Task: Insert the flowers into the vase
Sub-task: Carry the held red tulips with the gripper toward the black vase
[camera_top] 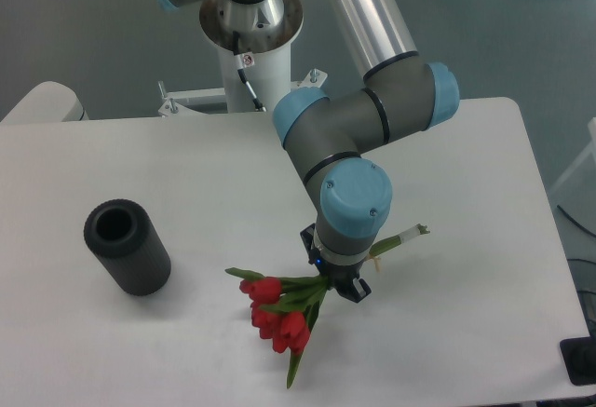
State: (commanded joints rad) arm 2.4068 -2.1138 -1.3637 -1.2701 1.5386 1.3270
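Observation:
The flowers (277,312), a bunch of red tulip buds with green leaves, lie low over the white table (466,332) in front of the arm. Their pale stem end (410,233) sticks out to the right past the wrist. My gripper (335,281) points straight down onto the stems where they meet the buds. The blue-capped wrist (355,204) hides most of it, so only dark finger parts show on either side of the stems. The fingers are gripping the stems. The vase (128,246), a matte black thick-walled cylinder with its bore showing, stands at the left, well apart from the flowers.
The arm's white base column (250,62) rises at the table's back edge. A dark object (579,360) sits at the table's front right corner. The table's front edge runs just below the flowers' lowest leaf (294,372).

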